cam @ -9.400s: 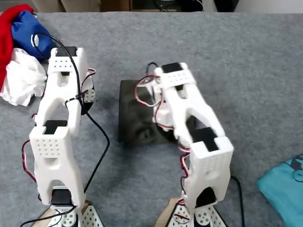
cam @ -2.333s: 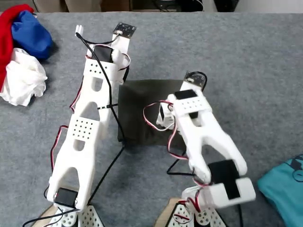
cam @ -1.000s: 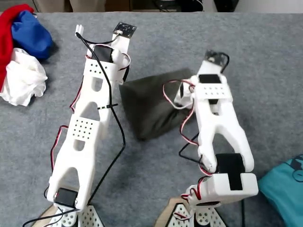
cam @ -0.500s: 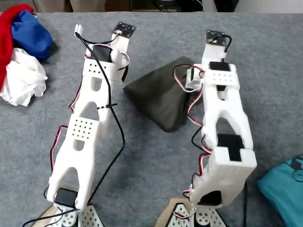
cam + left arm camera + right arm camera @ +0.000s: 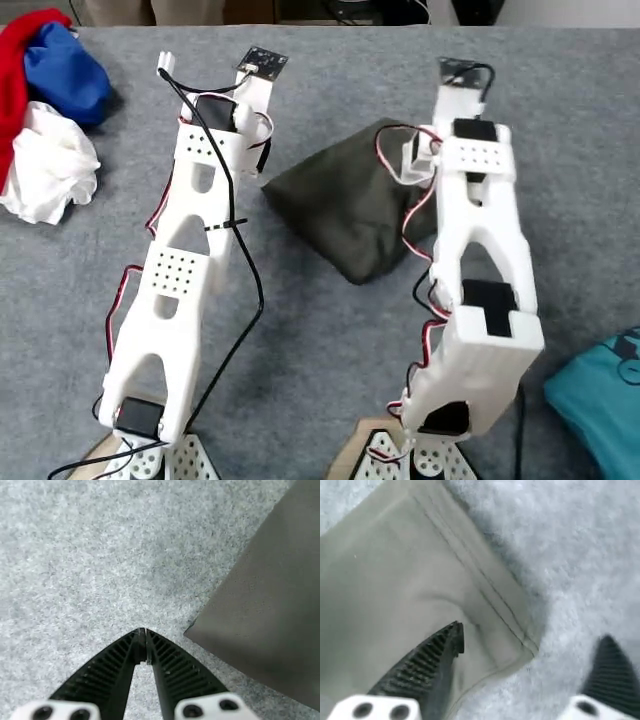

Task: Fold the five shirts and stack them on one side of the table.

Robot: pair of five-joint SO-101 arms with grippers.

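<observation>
Teal shirt, perhaps folded, runs off the edge.

The left arm lay stretched forward from its base, leaning slightly to the right, and the left gripper had its two black ribbed fingers pressed together tip to tip. The right arm, side by side with it, was likewise extended almost straight ahead from its own base, while the right gripper held its fingers spread wide apart.

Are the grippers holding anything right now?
No, nothing is held. The left gripper is shut empty beside the dark shirt; the right gripper is open over its hem.
</observation>
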